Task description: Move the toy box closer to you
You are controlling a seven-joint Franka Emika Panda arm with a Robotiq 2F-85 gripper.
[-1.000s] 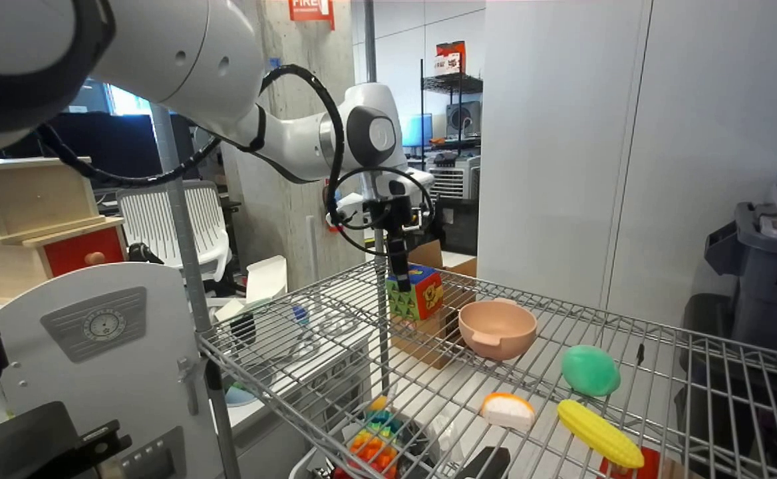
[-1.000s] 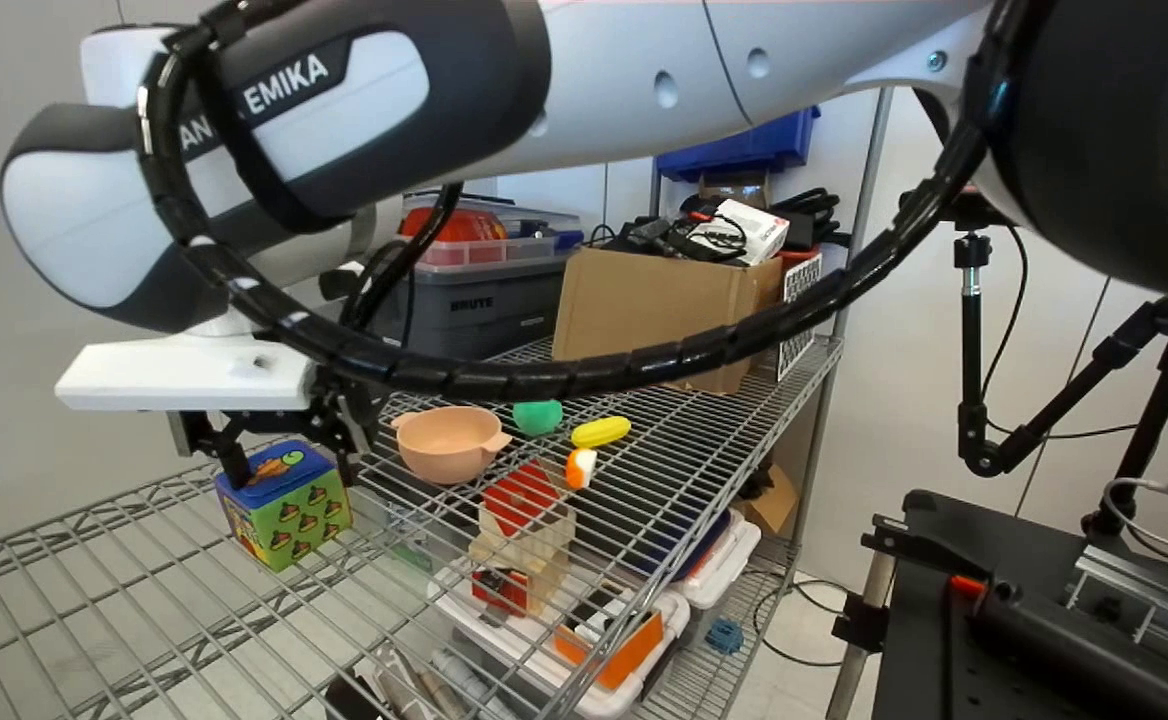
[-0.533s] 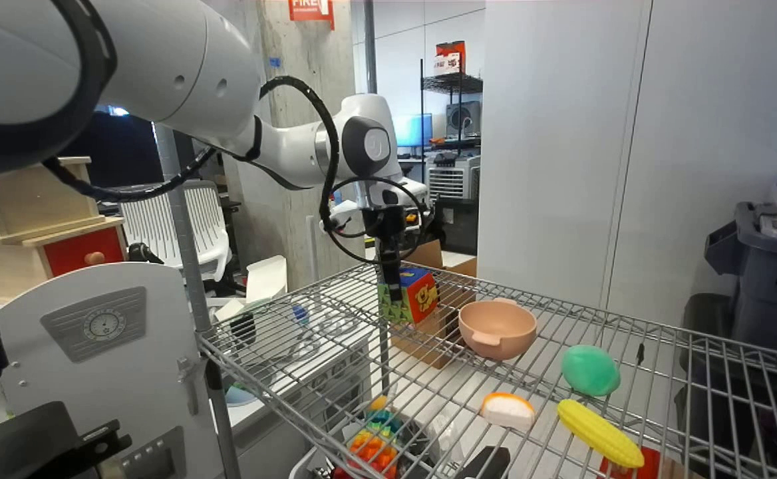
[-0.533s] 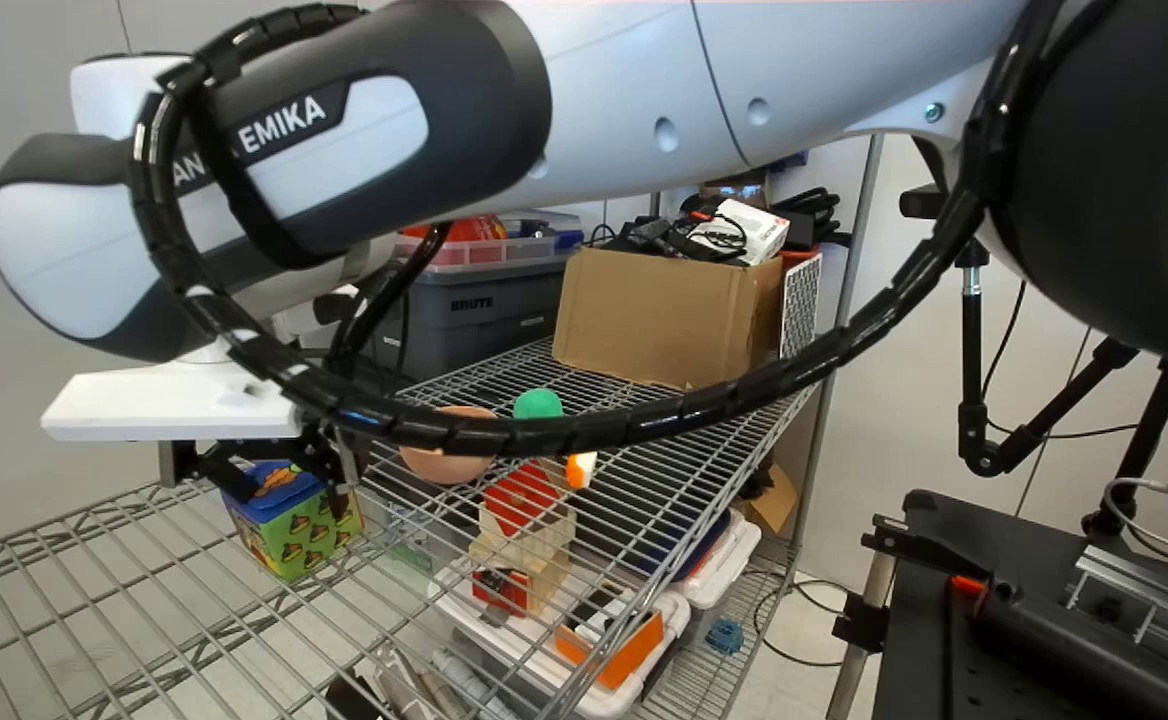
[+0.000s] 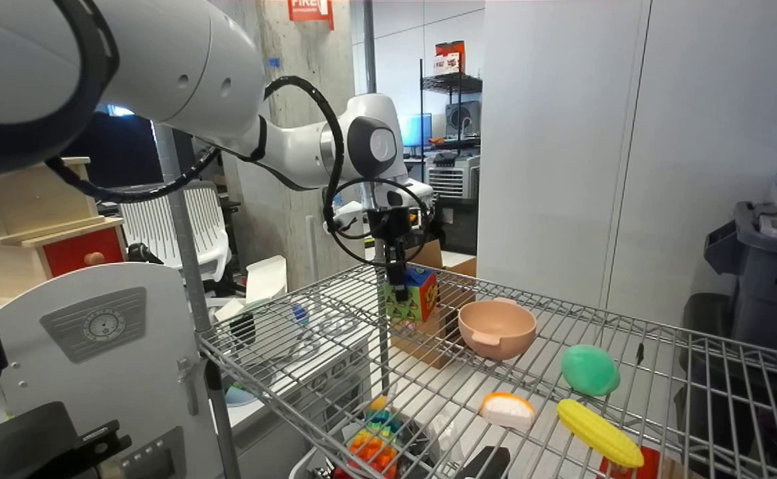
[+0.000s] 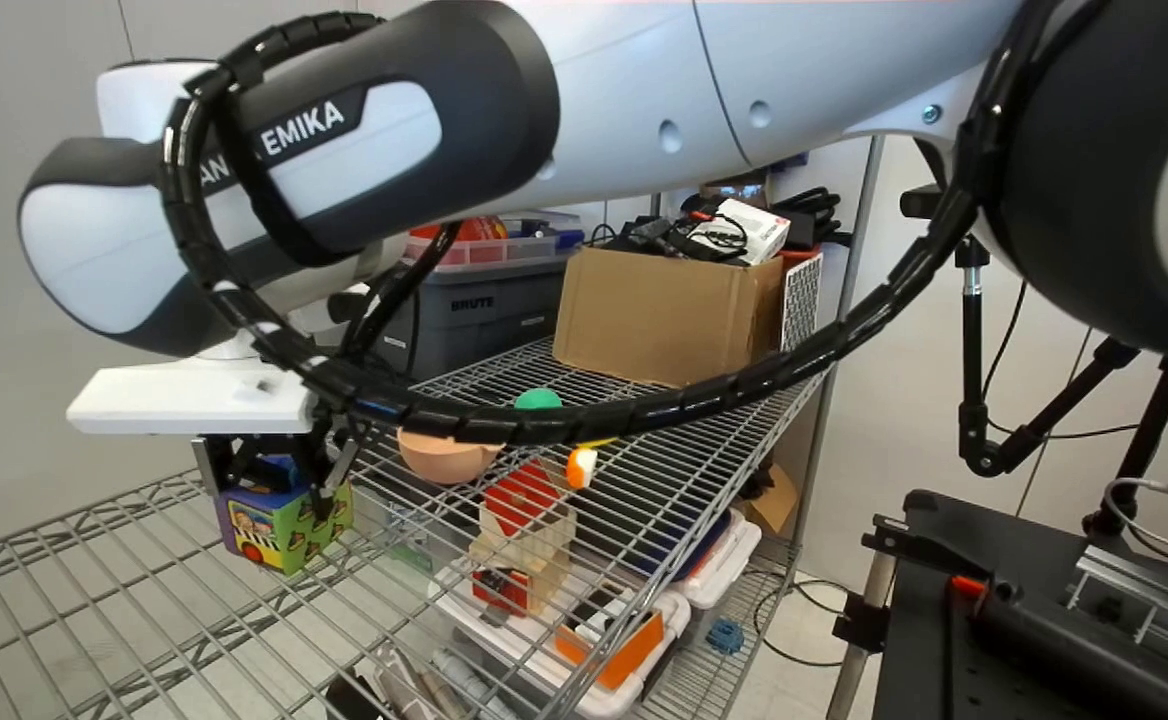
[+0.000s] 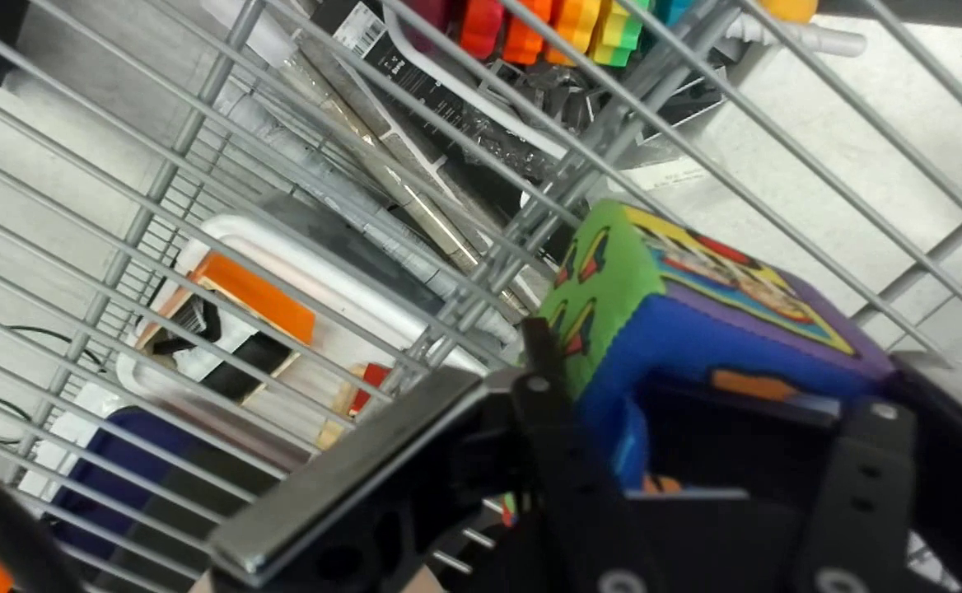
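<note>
Gripper (image 7: pixel 728 354) points down at the toy box (image 6: pixel 294 530), its fingers (image 7: pixel 545 354) spread apart with the box between them: one beside the green face, the other along the purple edge. Whether they press on it, I cannot tell. In both exterior views the toy box stands on a wire shelf (image 5: pixel 265 392), blue side up. Above, the white arm (image 6: pixel 624 110) reaches across, and its black cable (image 6: pixel 564 426) sags in an exterior view, hiding part of the pink bowl (image 5: pixel 497 330). That bowl sits near the toy box, with a gap between. Farther along lie a green oval toy (image 5: pixel 590 370), a yellow corn cob (image 5: pixel 600 434) just beside it, and, near the cob, a white piece with an orange edge (image 5: pixel 508 414). At the shelf's far end in an exterior view, a plain brown carton (image 6: pixel 644 315) carries a white box (image 6: pixel 752 232) and dark cables (image 6: pixel 814 215); a grey bin (image 6: pixel 489 312) lettered BRUTE is near it. Below the wires, the wrist view shows rainbow-coloured toy pieces (image 7: pixel 563 29) and an orange-sided package (image 7: pixel 259 296).
</note>
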